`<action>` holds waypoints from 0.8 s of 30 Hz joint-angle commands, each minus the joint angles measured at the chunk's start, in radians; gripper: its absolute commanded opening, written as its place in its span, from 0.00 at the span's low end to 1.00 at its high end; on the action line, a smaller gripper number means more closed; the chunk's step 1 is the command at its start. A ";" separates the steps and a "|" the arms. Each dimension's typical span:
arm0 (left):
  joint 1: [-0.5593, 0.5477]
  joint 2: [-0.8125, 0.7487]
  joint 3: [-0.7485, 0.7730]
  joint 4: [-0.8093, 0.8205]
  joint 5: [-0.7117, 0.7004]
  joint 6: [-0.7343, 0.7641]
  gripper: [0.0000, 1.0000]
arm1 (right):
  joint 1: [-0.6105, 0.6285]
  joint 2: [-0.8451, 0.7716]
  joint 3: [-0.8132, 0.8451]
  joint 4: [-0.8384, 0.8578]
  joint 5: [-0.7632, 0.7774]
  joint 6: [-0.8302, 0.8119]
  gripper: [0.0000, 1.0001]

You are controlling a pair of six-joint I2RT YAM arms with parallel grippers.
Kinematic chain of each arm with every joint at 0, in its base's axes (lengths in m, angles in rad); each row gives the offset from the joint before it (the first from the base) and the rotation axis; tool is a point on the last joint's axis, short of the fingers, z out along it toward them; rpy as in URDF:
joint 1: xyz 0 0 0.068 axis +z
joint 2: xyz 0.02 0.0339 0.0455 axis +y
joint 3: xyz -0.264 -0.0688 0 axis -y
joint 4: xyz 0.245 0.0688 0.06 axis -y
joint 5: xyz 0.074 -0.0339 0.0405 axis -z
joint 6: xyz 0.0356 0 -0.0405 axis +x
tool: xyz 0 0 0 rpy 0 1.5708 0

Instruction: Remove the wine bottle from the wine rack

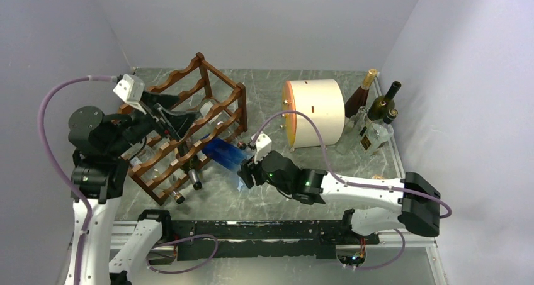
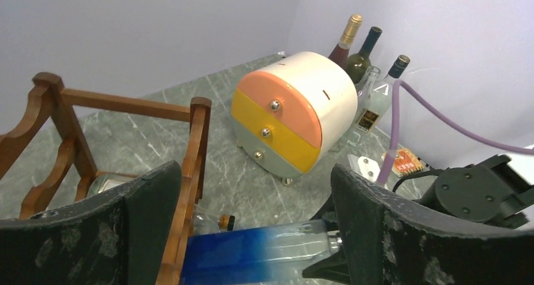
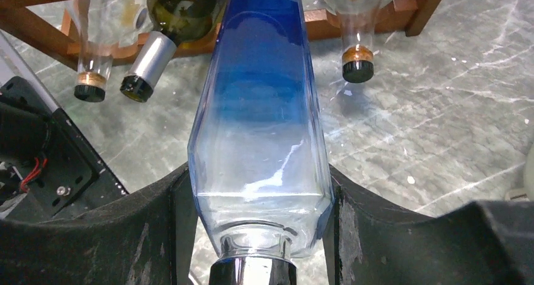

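Grey marble table (image 1: 277,87), pale walls. Seen from the top camera, the wine bottle (image 3: 258,128), blue fading to clear, lies with its base end in the wine rack (image 2: 199,146) and its neck pointing toward 4 o'clock, straight into my right jaws, which pinch its shoulder. My left jaws are spread above the rack, holding nothing. I judge the pull should follow that axis.

The blue wine bottle (image 2: 252,252) pokes out past the wine rack (image 2: 195,148).
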 commanded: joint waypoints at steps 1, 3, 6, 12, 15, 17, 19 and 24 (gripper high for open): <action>0.004 0.039 -0.063 0.220 0.131 -0.059 0.90 | -0.003 -0.076 0.088 -0.204 0.081 0.040 0.00; -0.003 0.045 -0.096 0.284 0.147 -0.090 0.90 | -0.003 -0.111 0.091 -0.248 0.092 0.051 0.00; -0.054 0.056 -0.117 0.313 0.115 -0.092 0.89 | -0.006 -0.139 0.121 -0.339 0.113 0.086 0.00; -0.282 0.120 -0.114 0.279 -0.035 -0.013 0.89 | -0.022 -0.142 0.213 -0.541 0.134 0.150 0.00; -0.362 0.133 -0.141 0.271 -0.120 0.031 0.90 | -0.041 -0.148 0.265 -0.621 0.136 0.164 0.00; -0.423 0.128 -0.172 0.286 -0.182 0.053 0.91 | -0.069 -0.153 0.312 -0.677 0.123 0.167 0.00; -0.509 0.128 -0.207 0.313 -0.243 0.073 0.92 | -0.100 -0.155 0.351 -0.727 0.097 0.162 0.00; -0.738 0.162 -0.257 0.331 -0.459 0.147 0.94 | -0.214 -0.150 0.469 -0.874 -0.019 0.110 0.00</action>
